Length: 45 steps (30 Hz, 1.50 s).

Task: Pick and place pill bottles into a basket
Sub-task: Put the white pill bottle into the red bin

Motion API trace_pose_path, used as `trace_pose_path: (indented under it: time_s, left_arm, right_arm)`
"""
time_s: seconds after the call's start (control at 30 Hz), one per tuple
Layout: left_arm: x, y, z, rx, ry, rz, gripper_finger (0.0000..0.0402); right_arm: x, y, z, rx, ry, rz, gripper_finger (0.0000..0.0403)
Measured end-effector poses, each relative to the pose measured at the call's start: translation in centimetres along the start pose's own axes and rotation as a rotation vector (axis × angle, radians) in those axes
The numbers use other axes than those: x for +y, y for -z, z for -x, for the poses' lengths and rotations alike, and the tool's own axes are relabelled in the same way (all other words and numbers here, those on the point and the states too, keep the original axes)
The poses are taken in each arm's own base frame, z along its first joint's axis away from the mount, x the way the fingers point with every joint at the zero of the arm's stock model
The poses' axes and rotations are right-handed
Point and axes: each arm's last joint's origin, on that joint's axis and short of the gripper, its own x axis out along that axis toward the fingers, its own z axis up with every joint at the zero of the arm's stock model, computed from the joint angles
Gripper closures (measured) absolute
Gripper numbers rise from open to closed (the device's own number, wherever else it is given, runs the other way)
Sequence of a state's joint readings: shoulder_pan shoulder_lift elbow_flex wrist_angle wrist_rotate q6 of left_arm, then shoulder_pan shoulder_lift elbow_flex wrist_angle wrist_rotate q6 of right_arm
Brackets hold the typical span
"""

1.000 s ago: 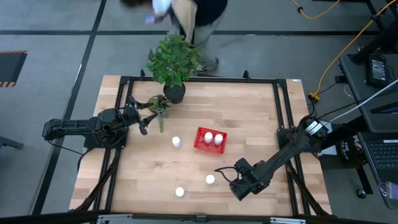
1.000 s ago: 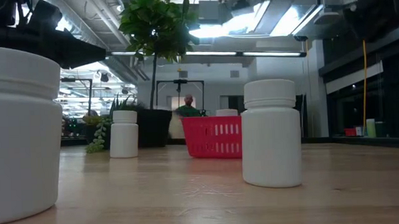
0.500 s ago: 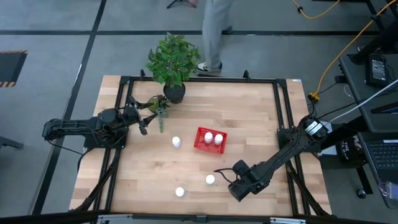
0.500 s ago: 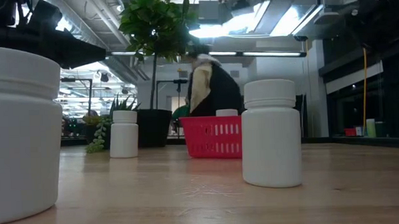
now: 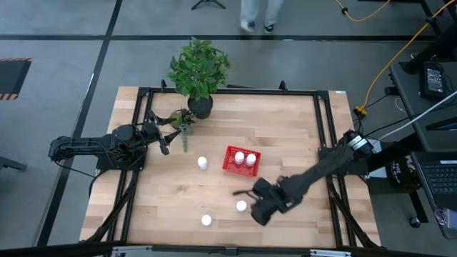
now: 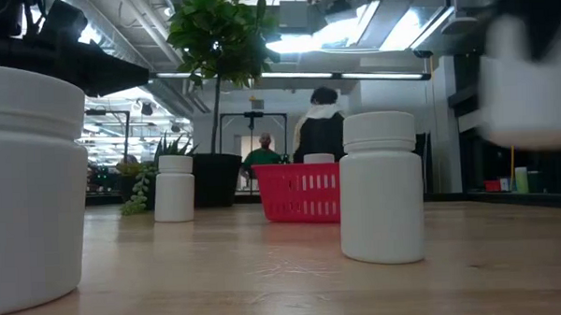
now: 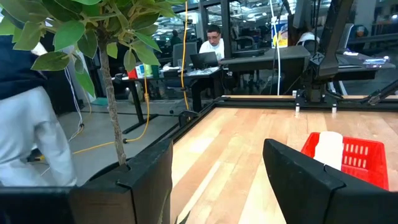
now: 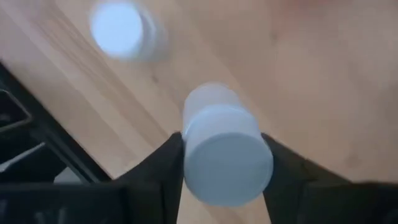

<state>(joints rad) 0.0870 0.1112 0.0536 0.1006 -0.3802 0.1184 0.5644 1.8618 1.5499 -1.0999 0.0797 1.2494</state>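
Note:
My right gripper [image 5: 254,204] is near the table's front edge, shut on a white pill bottle [image 8: 227,165]. The low view shows that bottle as a blurred white shape [image 6: 530,83] above the tabletop. Another pill bottle [image 5: 241,206] stands just left of the gripper, one [image 5: 206,220] nearer the front edge, and one [image 5: 203,163] left of the red basket [image 5: 228,166]. The basket holds two bottles [image 5: 245,158]. My left gripper [image 7: 217,186] waits open at the far left, beside the plant pot. My right gripper pinches the pill bottle between its two fingers, one on each side of its upper part [image 8: 193,149], by the cap. The fingers come from above, pointing down. The bottle's cap faces up, and the bottle hangs clear of the table.
A potted plant [image 5: 199,71] stands at the table's far edge, with a small succulent [image 5: 184,123] near my left gripper. A black frame [image 5: 325,143] runs around the tabletop. A person [image 6: 319,128] stands in the room behind the basket.
My right gripper has moved toward the table's left edge, up to the standing bottle near the front. A blurred white bottle has come into the low view at the right, above the tabletop. The bottles standing on the table have kept their places.

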Motion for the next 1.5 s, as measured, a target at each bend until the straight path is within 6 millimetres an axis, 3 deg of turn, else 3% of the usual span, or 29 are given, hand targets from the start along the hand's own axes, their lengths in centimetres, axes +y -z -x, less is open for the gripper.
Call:
trace_pose_path:
  time_s: [0.27, 0.43, 0.57, 0.9, 1.5]
  left_arm:
    - [0.0, 0.0, 0.0, 0.0, 0.0, 0.0, 0.0155]
    - [0.0, 0.0, 0.0, 0.0, 0.0, 0.0, 0.0157]
    - [0.0, 0.0, 0.0, 0.0, 0.0, 0.0, 0.0157]
    - [0.0, 0.0, 0.0, 0.0, 0.0, 0.0, 0.0157]
    - [0.0, 0.0, 0.0, 0.0, 0.0, 0.0, 0.0155]
  right_arm:
    - [-1.2, -8.7, 4.7, -0.209, -0.079, 0.171, 0.0245]
    - [-3.2, -13.2, 5.3, -0.3, -0.101, 0.215, 0.0245]
    - [-4.4, -15.5, 4.4, -0.303, -0.104, 0.216, 0.0245]
    - [-4.4, -17.5, -0.7, -0.189, -0.057, 0.306, 0.0245]
    - [-5.9, -19.5, -5.7, -0.08, 0.049, 0.339, 0.0245]
